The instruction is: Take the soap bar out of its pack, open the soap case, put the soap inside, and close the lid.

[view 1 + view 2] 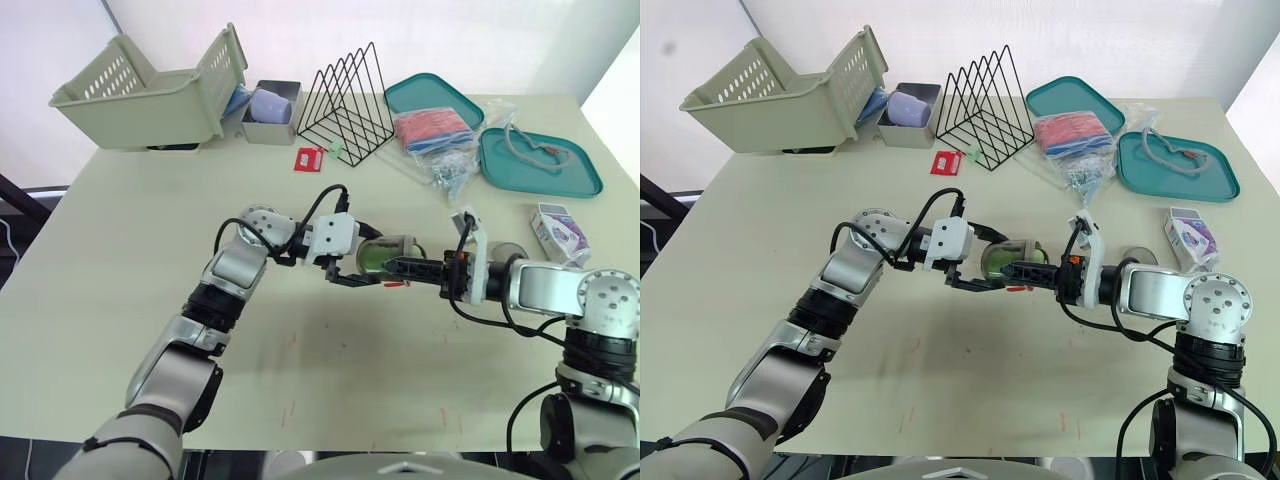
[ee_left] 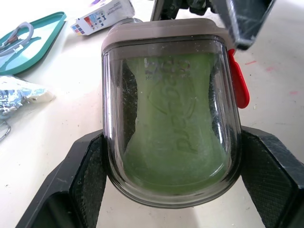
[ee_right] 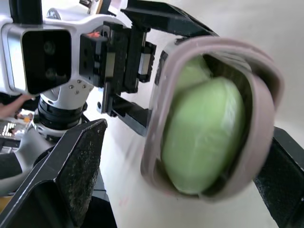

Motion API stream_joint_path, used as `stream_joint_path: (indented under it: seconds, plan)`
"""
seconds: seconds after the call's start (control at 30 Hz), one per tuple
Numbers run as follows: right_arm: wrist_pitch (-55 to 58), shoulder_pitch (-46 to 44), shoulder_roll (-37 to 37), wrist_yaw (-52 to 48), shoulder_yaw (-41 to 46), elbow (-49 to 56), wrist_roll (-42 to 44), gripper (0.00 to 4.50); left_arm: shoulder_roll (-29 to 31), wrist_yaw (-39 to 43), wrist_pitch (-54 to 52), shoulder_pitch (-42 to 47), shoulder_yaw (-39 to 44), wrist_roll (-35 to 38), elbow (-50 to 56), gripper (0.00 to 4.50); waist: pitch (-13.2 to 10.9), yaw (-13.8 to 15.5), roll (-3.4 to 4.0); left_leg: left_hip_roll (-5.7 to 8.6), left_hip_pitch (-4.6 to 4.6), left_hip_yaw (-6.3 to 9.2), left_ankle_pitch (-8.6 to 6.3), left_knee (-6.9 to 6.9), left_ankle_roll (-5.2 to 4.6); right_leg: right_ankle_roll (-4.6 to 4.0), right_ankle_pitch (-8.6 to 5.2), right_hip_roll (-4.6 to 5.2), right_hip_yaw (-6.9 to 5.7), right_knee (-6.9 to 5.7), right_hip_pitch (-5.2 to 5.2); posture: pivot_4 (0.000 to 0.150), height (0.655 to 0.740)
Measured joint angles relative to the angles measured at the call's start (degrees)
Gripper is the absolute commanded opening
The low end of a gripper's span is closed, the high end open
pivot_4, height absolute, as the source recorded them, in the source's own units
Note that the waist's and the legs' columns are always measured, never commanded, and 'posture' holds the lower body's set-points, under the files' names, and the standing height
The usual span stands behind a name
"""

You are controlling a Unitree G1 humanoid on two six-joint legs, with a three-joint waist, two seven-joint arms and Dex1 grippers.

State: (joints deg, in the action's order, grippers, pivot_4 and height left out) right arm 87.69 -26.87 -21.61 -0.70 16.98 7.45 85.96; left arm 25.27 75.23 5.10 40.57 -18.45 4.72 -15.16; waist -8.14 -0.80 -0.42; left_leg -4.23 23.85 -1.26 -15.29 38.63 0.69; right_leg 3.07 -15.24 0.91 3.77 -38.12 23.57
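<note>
A clear soap case [image 1: 385,252] with a taupe rim lies near the table's middle, and a green soap bar [image 2: 168,128] shows through its wall. My left gripper [image 1: 370,256] is shut on the case, with a black finger [image 2: 80,175] pressed against each side. My right gripper [image 1: 400,267] reaches in from the right to the case's rim end. In the right wrist view its fingers [image 3: 71,166] stand wide apart on either side of the case [image 3: 213,123], so it is open. The white and purple soap pack [image 1: 558,232] lies at the right edge.
At the back stand a tilted green basket [image 1: 150,90], a small grey bin [image 1: 270,112], a black wire rack [image 1: 350,100], two teal trays [image 1: 540,160] and a plastic bag [image 1: 435,130]. A red card [image 1: 310,158] lies nearby. A small red tab is attached to the case's rim.
</note>
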Motion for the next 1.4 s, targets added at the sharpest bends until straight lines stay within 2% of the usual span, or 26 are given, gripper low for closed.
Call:
stream_joint_path:
  seconds: [0.43,1.0,1.13,1.17,1.23,1.4]
  plan:
    - [-8.0,0.31,-5.25,5.33,-7.8,-0.54,8.77,4.48,0.03,0.02,0.29,0.66,0.01,0.06,-0.04,3.45,0.0,-0.03,0.0,0.0,0.01,0.0,0.0,-0.02,0.0,0.0,0.0,0.0,0.0,0.03,0.0,0.15,0.74]
    - [-14.03,0.79,-9.47,6.0,-14.06,0.41,11.47,4.48,-0.08,0.0,0.11,0.95,0.0,0.05,-0.09,3.45,0.0,-0.01,0.0,-0.01,0.02,0.0,0.0,-0.03,-0.01,0.0,0.0,0.0,0.0,0.06,0.0,0.15,0.74]
    - [-14.73,0.85,-10.12,6.04,-14.45,0.12,11.09,3.31,-0.16,0.02,-0.2,1.06,0.01,0.32,-0.09,3.45,0.0,0.03,0.0,-0.01,0.02,0.0,0.0,-0.03,-0.01,0.0,0.0,0.0,0.0,0.06,0.0,0.15,0.74]
    - [-14.99,0.85,-10.31,6.05,-14.48,-0.04,10.98,2.78,-0.17,0.03,-0.2,1.23,0.01,0.5,-0.09,3.45,0.0,0.03,0.0,0.0,0.02,0.0,0.0,-0.03,0.0,0.0,0.0,0.0,0.0,0.06,0.0,0.15,0.74]
    - [-15.61,0.86,-10.42,5.81,-14.54,-0.47,11.33,2.18,-0.12,-0.33,0.21,1.38,0.11,0.49,-0.07,3.45,0.0,0.01,0.0,-0.01,0.02,0.0,0.0,-0.03,-0.01,0.0,0.0,0.0,0.0,0.06,0.0,0.15,0.74]
    - [-16.45,0.86,-11.07,4.67,-14.95,-0.87,11.59,2.16,-0.1,-0.64,0.67,1.66,0.16,0.48,-0.08,3.45,0.0,0.01,0.0,-0.01,0.02,0.0,0.0,-0.04,-0.01,0.0,0.0,0.0,0.0,0.08,0.0,0.15,0.74]
